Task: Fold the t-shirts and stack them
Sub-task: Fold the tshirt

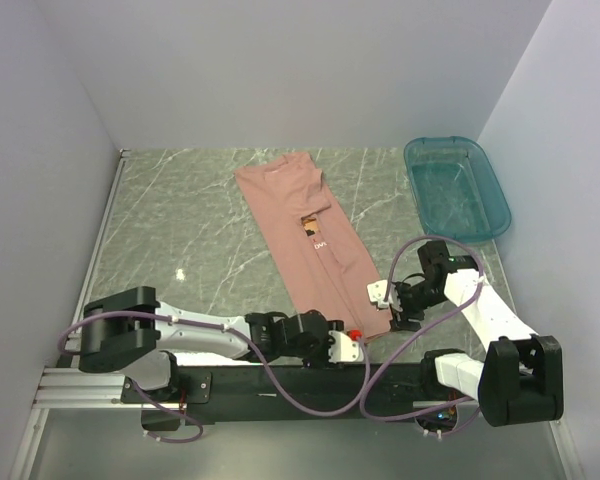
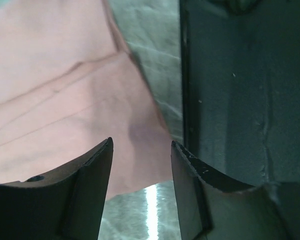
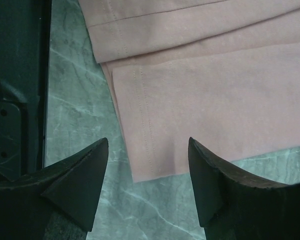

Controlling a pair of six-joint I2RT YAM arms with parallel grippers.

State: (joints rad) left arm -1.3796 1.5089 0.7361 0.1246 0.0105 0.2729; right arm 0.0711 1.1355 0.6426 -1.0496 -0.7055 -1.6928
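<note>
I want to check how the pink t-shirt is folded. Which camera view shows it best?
The top external view: the whole t-shirt lies there as a long folded strip, its print partly showing. The left wrist view shows only a creased corner; the right wrist view only the layered hem corner.

White lettering on t-shirt (image 1: 300, 215) print, too small to read.

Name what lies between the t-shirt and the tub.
Only bare table lies between the t-shirt and the tub, as the top view shows.
</note>
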